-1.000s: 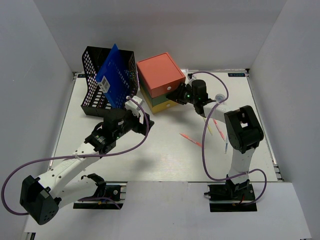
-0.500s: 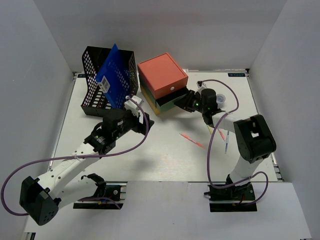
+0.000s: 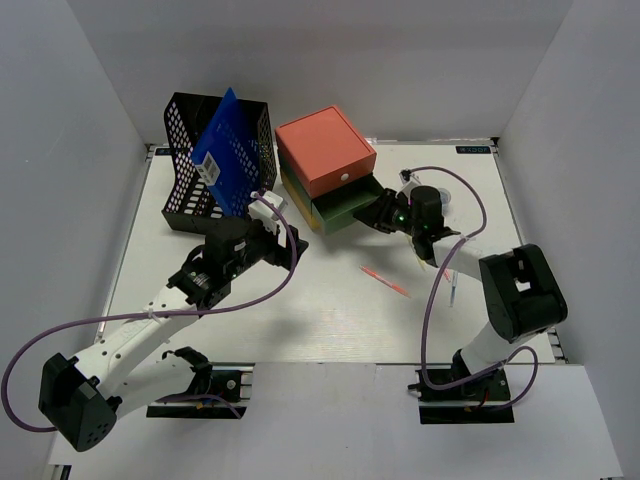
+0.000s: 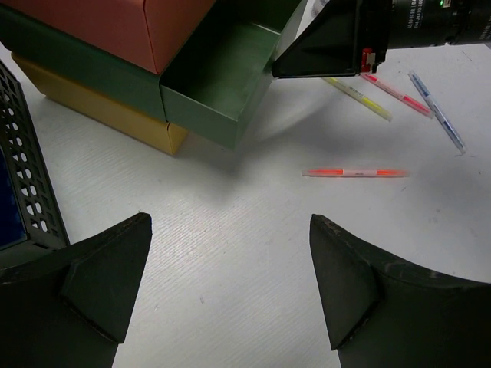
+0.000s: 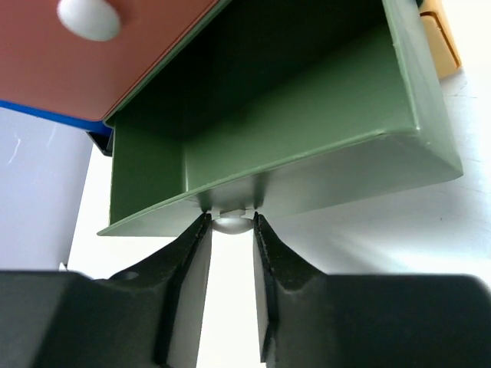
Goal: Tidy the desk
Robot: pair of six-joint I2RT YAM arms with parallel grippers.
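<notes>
White walls are closing in three sides of the desk [image 3: 300, 320], which is lying flat under both your arms, carrying a black mesh basket [image 3: 185, 200] at its far left, a drawer box [image 3: 322, 148] beside it and an orange pen [image 3: 384, 281] nearer you. Your right gripper [image 3: 381, 214] is pinching the small knob [image 5: 230, 223] of the green drawer [image 5: 345, 165] standing out of the box, while your left gripper [image 4: 230, 226] is hovering with jaws spread wide, holding nothing.

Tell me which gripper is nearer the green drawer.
Right. The right gripper is shut on the green drawer's knob. The left gripper hangs open above the desk, to the drawer's left and not touching it.
</notes>
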